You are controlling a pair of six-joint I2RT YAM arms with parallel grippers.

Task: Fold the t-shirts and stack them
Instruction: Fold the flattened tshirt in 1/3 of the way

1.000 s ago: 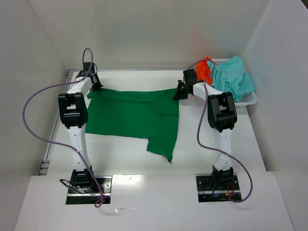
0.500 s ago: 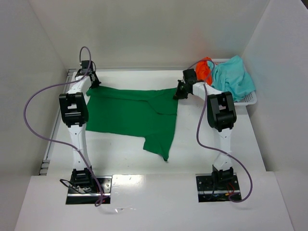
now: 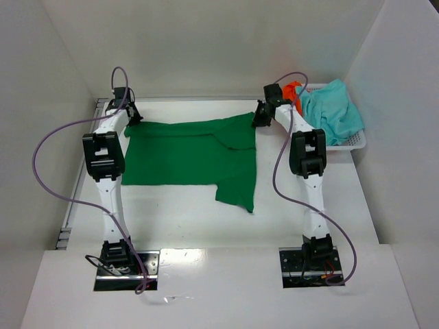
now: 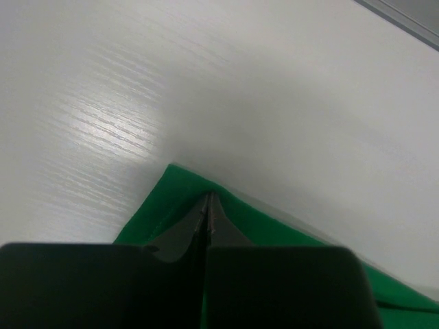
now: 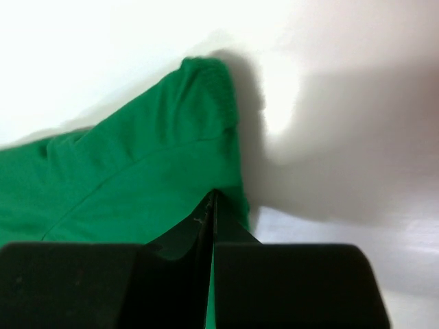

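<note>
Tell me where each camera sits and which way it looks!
Top external: fixed above and behind the robot, looking down on the white table, the dark green cloth t-shirt and the white plastic mesh basket; left arm and right arm show.
Left wrist: on the left arm, looking along the shut left gripper at a corner of the shirt.
Right wrist: on the right arm, looking along the shut right gripper at a hemmed edge.
Shared: all show the green shirt being pinched.

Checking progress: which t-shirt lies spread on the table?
The dark green cloth t-shirt; the bright orange t-shirt and light teal t-shirt sit bunched in the white mesh basket.
</note>
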